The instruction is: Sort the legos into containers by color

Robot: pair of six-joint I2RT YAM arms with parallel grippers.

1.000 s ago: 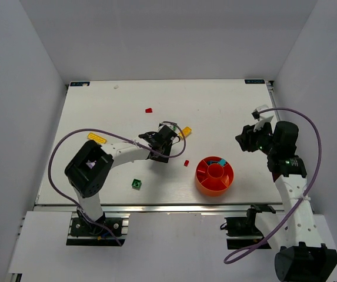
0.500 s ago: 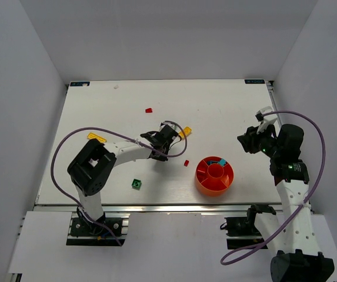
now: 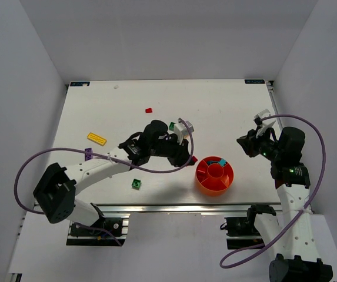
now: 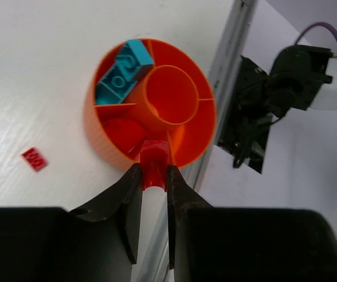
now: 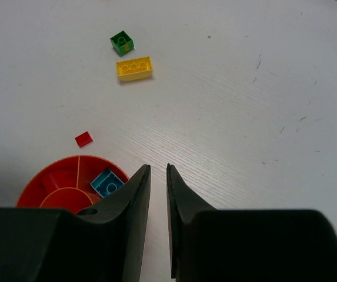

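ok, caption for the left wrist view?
Left end effector grips a red lego at the rim of the orange tray; cyan brick lies in one compartment.

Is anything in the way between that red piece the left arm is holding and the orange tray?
Nothing visible. The red brick, pinched in the left jaws, is at the tray rim; the cyan brick lies in a far compartment.

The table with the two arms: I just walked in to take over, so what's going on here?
The left claw grips a red lego at the near rim of the orange tray, apparently about to drop it in. One wedge already holds cyan legos. The right claw hangs near the tray, nearly closed, empty. A green brick, a yellow brick and a red piece lie loose on the table.
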